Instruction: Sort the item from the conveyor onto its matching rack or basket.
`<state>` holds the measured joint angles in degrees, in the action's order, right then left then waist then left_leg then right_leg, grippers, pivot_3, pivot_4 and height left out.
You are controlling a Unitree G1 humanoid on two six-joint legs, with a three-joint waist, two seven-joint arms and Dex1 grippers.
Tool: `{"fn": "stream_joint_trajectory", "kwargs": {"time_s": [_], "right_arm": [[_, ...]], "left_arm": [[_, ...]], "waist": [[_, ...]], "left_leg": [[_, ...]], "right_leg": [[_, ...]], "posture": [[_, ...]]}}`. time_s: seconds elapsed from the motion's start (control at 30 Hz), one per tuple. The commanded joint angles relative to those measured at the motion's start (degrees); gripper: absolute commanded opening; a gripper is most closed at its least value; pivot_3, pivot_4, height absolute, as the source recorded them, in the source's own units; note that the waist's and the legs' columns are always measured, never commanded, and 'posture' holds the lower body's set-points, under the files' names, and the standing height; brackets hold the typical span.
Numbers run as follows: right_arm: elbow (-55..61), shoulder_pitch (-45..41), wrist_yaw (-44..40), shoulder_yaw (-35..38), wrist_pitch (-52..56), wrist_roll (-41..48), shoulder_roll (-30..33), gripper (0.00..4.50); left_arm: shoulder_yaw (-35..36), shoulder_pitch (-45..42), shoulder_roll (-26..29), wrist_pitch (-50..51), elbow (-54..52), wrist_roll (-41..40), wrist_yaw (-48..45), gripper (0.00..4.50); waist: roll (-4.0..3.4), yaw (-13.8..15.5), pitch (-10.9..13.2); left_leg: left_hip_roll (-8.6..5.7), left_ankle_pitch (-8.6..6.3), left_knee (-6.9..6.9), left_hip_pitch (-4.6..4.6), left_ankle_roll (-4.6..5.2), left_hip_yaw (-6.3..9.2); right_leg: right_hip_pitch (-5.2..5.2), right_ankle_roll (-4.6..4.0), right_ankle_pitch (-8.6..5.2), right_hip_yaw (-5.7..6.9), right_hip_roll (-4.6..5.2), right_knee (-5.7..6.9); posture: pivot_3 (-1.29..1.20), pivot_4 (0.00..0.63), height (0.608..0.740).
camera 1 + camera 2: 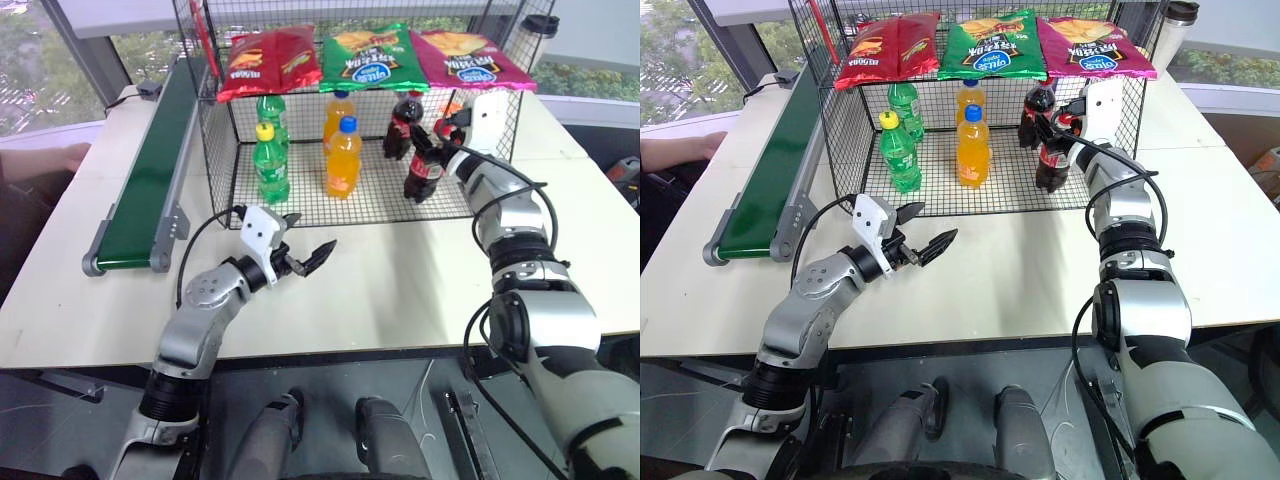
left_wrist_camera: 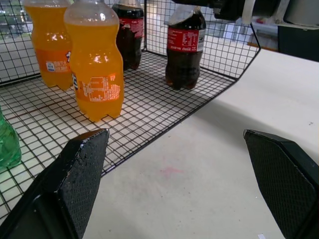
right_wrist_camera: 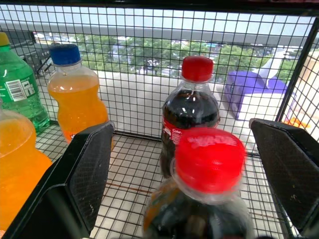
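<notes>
The right gripper (image 1: 437, 134) has its fingers (image 3: 84, 169) spread wide, released, one on each side of the near cola bottle (image 1: 421, 170), whose red cap sits between them without either pad touching it. That bottle stands upright on the cage floor at the front right of the black wire cage (image 1: 220, 150), close to the open front edge. A second cola bottle (image 1: 398, 124) stands just behind it, nearer the back mesh.

The left gripper (image 1: 305, 260) hangs over bare desk (image 1: 400, 280) in front of the cage, fingers (image 2: 75, 174) open and holding nothing, pointing toward the cage's front lip.

Counted inside the cage: two cola bottles, two orange soda bottles (image 1: 343, 155) in the middle, one behind the other, and two green soda bottles (image 1: 270, 160) on the left, likewise in file. Three crisp bags (image 1: 372, 56) lie on the flat wire top: red, green and pink.

The dark green conveyor (image 1: 150, 170) runs along the cage's left side, its roller end toward the desk's near edge, with no bottle on the belt. A broad stretch of open desk lies between the cage front and the near edge. A person's hand (image 1: 62, 157) rests at the desk's left edge.
</notes>
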<state>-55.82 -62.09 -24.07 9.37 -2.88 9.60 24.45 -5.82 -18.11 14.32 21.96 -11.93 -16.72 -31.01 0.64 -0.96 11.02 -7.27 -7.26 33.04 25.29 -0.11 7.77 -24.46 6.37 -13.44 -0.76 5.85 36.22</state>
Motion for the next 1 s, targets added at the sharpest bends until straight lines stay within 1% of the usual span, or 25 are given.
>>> {"fn": "stream_joint_trajectory", "kwargs": {"time_s": [0.03,0.1,0.27,0.37,0.43,0.57,0.73,0.8,0.9,1.0], "right_arm": [[6.8,1.4,0.5,1.2,1.3,0.3,2.0,4.46],[10.0,3.3,0.7,1.0,2.0,0.0,2.7,4.46],[25.9,12.3,-0.8,0.9,9.2,1.1,5.1,4.46],[40.2,20.8,-4.6,1.0,18.8,5.9,5.9,4.46],[46.8,25.0,-5.7,1.1,22.8,7.9,5.9,4.46],[56.3,34.5,-5.9,0.1,29.2,11.3,3.4,4.46],[65.4,41.6,-8.3,-3.0,35.7,16.2,0.8,4.46],[67.6,43.2,-9.0,-4.2,37.5,17.6,-0.1,4.46],[68.7,44.5,-9.3,-6.2,38.3,17.6,-1.0,4.46],[68.6,45.5,-10.5,-9.0,37.0,15.5,-0.5,4.46]], "left_arm": [[-0.2,-1.1,-0.3,-1.7,0.3,0.3,-0.3,4.50],[-0.2,-1.7,-0.3,-1.9,1.0,0.3,-0.5,4.50],[0.2,-2.4,0.3,-2.4,2.2,0.6,-1.1,4.50],[1.0,-1.8,1.1,-3.0,2.8,0.8,-1.2,4.50],[1.5,-1.4,1.5,-3.4,3.1,0.8,-1.3,4.50],[2.7,0.8,2.8,-3.3,2.3,1.0,-0.8,4.50],[3.5,3.8,3.8,-2.5,0.1,1.3,0.3,4.50],[3.5,4.9,4.2,-2.7,-0.5,1.6,0.7,4.50],[3.5,6.3,4.5,-2.7,-1.4,1.6,1.1,4.50],[3.4,6.7,4.5,-2.5,-1.8,1.8,1.7,4.50]], "waist": [[0.00,0.1,0.0],[0.00,0.1,0.0],[0.00,0.3,0.0],[-0.01,0.3,0.0],[-0.03,0.2,0.0],[-0.08,0.1,-0.1],[-0.09,0.3,-0.1],[-0.09,0.3,-0.1],[-0.09,0.3,-0.1],[-0.08,0.4,-0.1]], "left_leg": [[0.00,0.00,0.00,0.00,0.00,0.00],[0.00,0.00,0.01,0.00,0.00,0.00],[0.01,0.00,0.01,0.00,0.00,0.00],[0.01,0.00,0.01,0.01,0.01,-0.01],[0.04,-0.01,0.01,0.00,0.01,-0.01],[0.10,-0.01,0.02,-0.04,0.00,-0.07],[0.14,-0.02,0.04,-0.03,-0.01,-0.07],[0.14,-0.06,0.04,-0.03,-0.07,-0.08],[0.14,-0.09,0.04,-0.03,-0.13,-0.08],[0.14,-0.11,0.05,-0.03,-0.15,-0.08]], "right_leg": [[0.00,0.00,0.00,0.00,0.00,0.00],[0.00,0.00,0.00,-0.01,0.00,0.00],[0.00,0.00,0.00,-0.01,0.00,0.00],[0.00,0.00,0.00,-0.02,0.01,0.00],[0.00,0.00,0.00,-0.03,0.01,0.00],[0.01,-0.19,-0.06,-0.04,0.01,0.00],[0.00,-0.22,-0.05,-0.04,-0.01,0.00],[0.01,-0.22,-0.05,-0.04,0.01,0.00],[0.01,-0.22,-0.05,-0.04,0.01,0.00],[0.02,-0.23,-0.05,-0.04,0.01,0.00]], "posture": [[0.00,0.150,0.738],[0.00,0.150,0.738],[0.00,0.150,0.738],[0.00,0.150,0.738],[0.00,0.150,0.738],[0.00,0.150,0.738],[0.00,0.150,0.738],[0.00,0.150,0.738],[0.00,0.150,0.738],[0.00,0.150,0.738]]}}
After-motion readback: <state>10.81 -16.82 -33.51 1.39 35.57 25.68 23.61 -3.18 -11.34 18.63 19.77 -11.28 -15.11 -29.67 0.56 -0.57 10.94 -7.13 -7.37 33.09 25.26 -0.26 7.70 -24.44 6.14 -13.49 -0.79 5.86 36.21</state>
